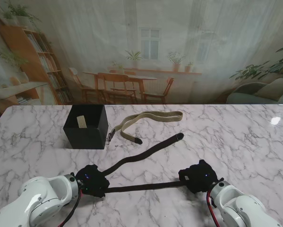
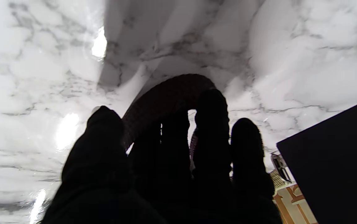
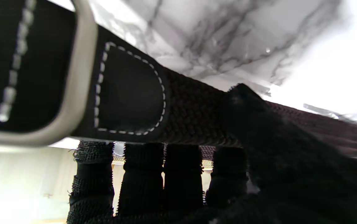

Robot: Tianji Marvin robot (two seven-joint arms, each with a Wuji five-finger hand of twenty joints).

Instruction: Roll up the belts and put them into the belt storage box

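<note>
A long dark woven belt (image 1: 141,155) lies folded on the marble table, one stretch running between my two hands. My left hand (image 1: 91,180) sits loosely at the belt's bend (image 2: 169,93), its fingers (image 2: 211,124) curled on the weave. My right hand (image 1: 199,176) grips the buckle end: the grey buckle frame (image 3: 78,62) and stitched black tab (image 3: 131,93) sit across its fingers (image 3: 178,174), thumb pressed on top. A tan belt (image 1: 150,121) lies loose farther from me. The black storage box (image 1: 86,126) stands open at the left, holding a pale roll (image 1: 81,122).
The tan belt's metal buckle (image 1: 110,135) rests just right of the box; the box's dark wall (image 2: 337,161) also appears in the left wrist view. The dark belt's free tip (image 1: 179,136) points toward the table's far right. Bare marble (image 1: 245,142) spreads on the right.
</note>
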